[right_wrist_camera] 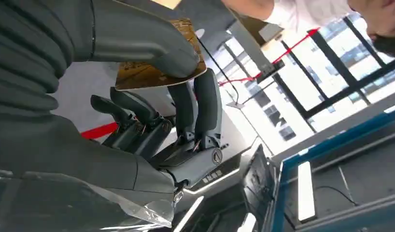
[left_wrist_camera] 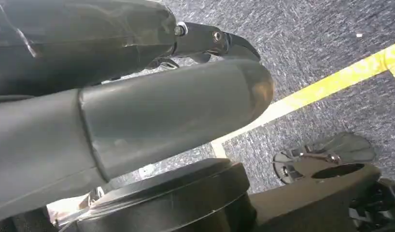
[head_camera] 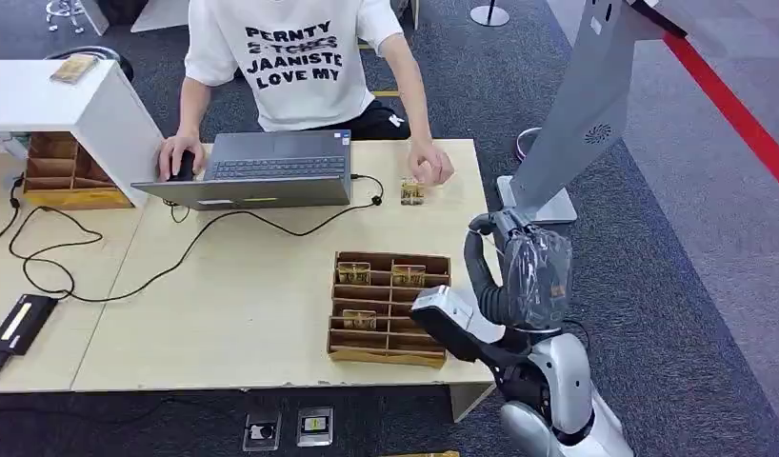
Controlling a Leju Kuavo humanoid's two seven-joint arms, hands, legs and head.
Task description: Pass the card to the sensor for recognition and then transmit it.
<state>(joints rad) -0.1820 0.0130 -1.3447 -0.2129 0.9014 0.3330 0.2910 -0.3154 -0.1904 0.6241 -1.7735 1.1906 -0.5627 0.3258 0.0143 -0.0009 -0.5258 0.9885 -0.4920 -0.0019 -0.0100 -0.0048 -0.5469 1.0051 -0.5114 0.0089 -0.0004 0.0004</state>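
- Right wrist view: the right hand [right_wrist_camera: 152, 96] pinches one card [right_wrist_camera: 159, 63] between thumb and fingers, raised off the counter's [head_camera: 252, 286] right edge, near the grey sensor stand [head_camera: 581, 114].
- Step, as I judge it: presenting the card to the sensor; next it needs its face brought flat to the reader.
- Left hand [left_wrist_camera: 137, 111] hangs over carpet; whether it is closed, I cannot tell.
- One tray [head_camera: 389, 309] holds three cards; one person's hand [head_camera: 431, 162] rests beside another card [head_camera: 411, 191].

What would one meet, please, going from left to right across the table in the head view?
Black box → white shelf → laptop → wooden tray → right hand → grey stand.
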